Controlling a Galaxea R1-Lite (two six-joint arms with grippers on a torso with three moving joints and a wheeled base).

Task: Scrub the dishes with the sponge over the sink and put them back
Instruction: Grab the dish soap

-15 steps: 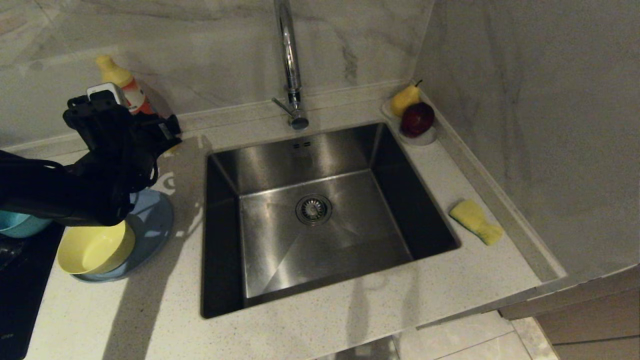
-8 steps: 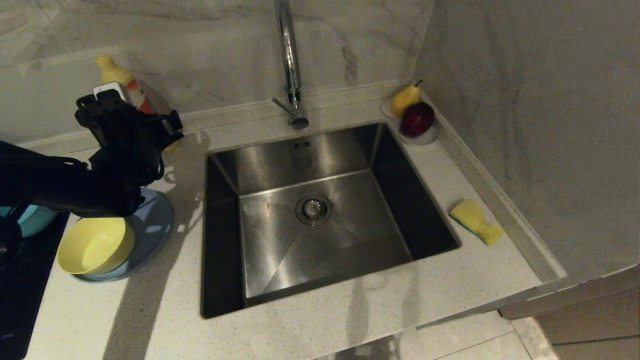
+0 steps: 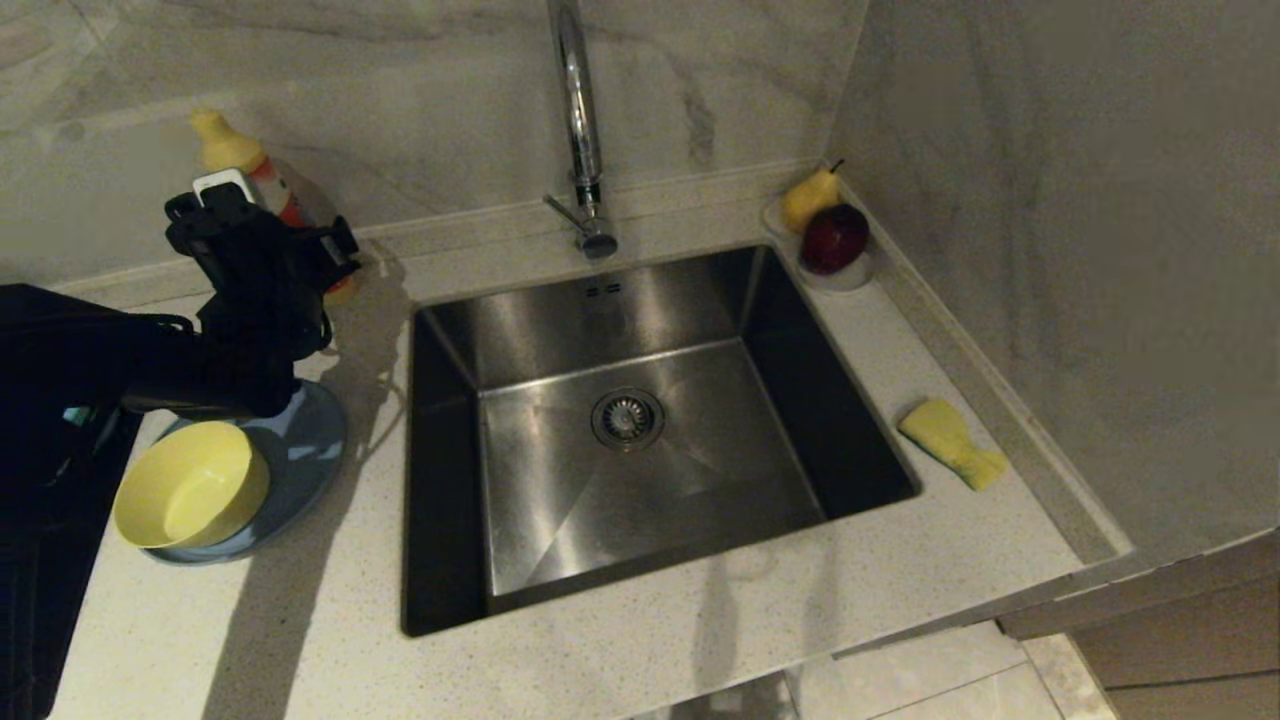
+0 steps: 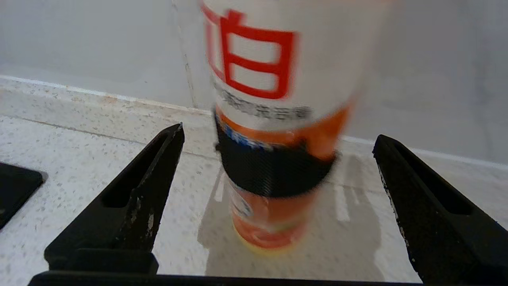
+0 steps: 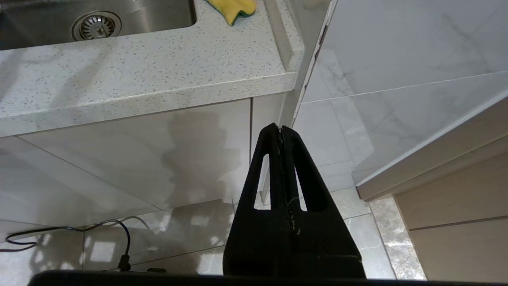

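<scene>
My left end effector (image 3: pixel 262 235) hangs over the desk (image 3: pixel 700 640) left of the sink (image 3: pixel 620 420), behind the plate (image 3: pixel 310 450) carrying the yellow bowl (image 3: pixel 190 495); the sponge (image 3: pixel 950 442) lies right of the sink. Left wrist: fingers (image 4: pixel 135 206) wide, bottle (image 4: pixel 278 119) between them, untouched. Right wrist: my right end effector (image 5: pixel 281 131) is closed below the desk edge.

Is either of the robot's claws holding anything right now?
No. The left gripper is open, its fingers either side of the bottle without touching. The right gripper is shut on nothing, below the counter.
</scene>
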